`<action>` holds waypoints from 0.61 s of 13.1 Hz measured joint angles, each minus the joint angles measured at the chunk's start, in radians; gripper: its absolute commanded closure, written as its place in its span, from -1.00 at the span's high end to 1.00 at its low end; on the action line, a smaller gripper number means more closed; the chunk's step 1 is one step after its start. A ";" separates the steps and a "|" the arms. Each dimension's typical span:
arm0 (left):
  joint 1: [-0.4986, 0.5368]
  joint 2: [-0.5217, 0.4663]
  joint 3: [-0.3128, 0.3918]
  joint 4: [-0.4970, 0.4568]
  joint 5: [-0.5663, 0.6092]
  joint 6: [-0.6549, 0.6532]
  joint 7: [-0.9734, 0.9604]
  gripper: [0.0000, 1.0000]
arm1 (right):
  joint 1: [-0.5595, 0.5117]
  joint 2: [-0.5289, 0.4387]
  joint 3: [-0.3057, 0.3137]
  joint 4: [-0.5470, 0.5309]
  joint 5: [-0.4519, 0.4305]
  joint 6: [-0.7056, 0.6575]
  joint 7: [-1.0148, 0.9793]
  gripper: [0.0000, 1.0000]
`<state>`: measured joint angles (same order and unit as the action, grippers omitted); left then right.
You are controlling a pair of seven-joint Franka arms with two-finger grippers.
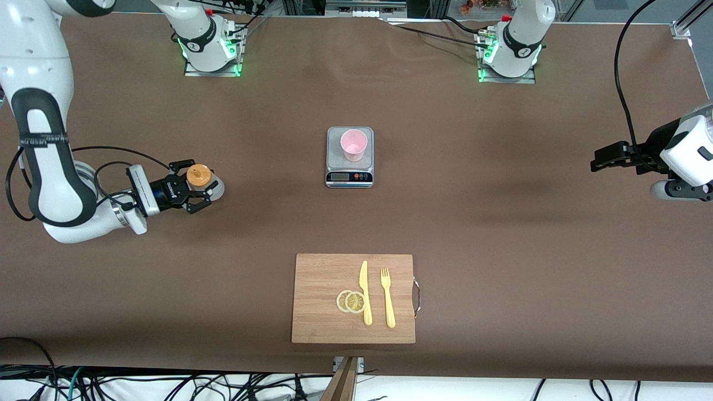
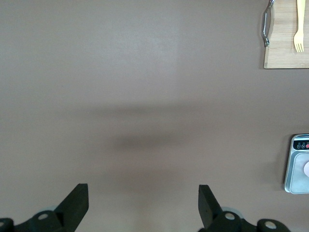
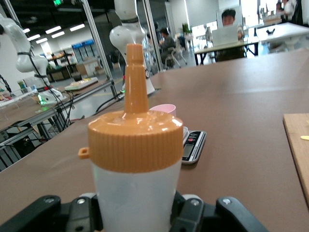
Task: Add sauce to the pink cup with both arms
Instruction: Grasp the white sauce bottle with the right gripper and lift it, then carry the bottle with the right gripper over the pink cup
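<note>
The sauce bottle is held upright in the air over the right arm's end of the table, whitish with an orange nozzle cap. My right gripper is shut on its body from the side. In the right wrist view the bottle fills the middle between the fingers of the gripper. The pink cup sits on a small scale at mid-table, and it shows past the bottle's cap. My left gripper waits open over bare table at the left arm's end, with nothing between its fingers.
A silver kitchen scale carries the cup and shows at an edge of the left wrist view. Nearer the front camera lies a wooden cutting board with a yellow knife, a fork and two lemon slices.
</note>
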<state>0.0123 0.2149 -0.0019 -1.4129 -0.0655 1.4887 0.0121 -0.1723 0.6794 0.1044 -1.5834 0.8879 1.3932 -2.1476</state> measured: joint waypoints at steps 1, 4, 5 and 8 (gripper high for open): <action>0.000 0.000 0.000 0.000 0.000 0.000 0.000 1.00 | 0.037 -0.032 0.000 -0.001 -0.012 0.040 0.053 -0.64; 0.000 0.001 -0.001 0.000 0.000 0.000 0.000 1.00 | 0.144 -0.101 0.000 -0.004 -0.106 0.141 0.196 -0.64; -0.001 0.001 -0.001 0.000 0.000 0.000 0.000 1.00 | 0.180 -0.126 0.001 -0.006 -0.160 0.171 0.243 -0.64; -0.001 0.001 -0.001 0.001 0.000 0.000 0.000 1.00 | 0.270 -0.198 0.001 -0.068 -0.250 0.275 0.341 -0.64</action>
<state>0.0110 0.2156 -0.0031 -1.4122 -0.0655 1.4887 0.0121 0.0978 0.4814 0.1052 -1.6510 0.6380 1.6685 -1.8070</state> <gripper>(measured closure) 0.000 0.665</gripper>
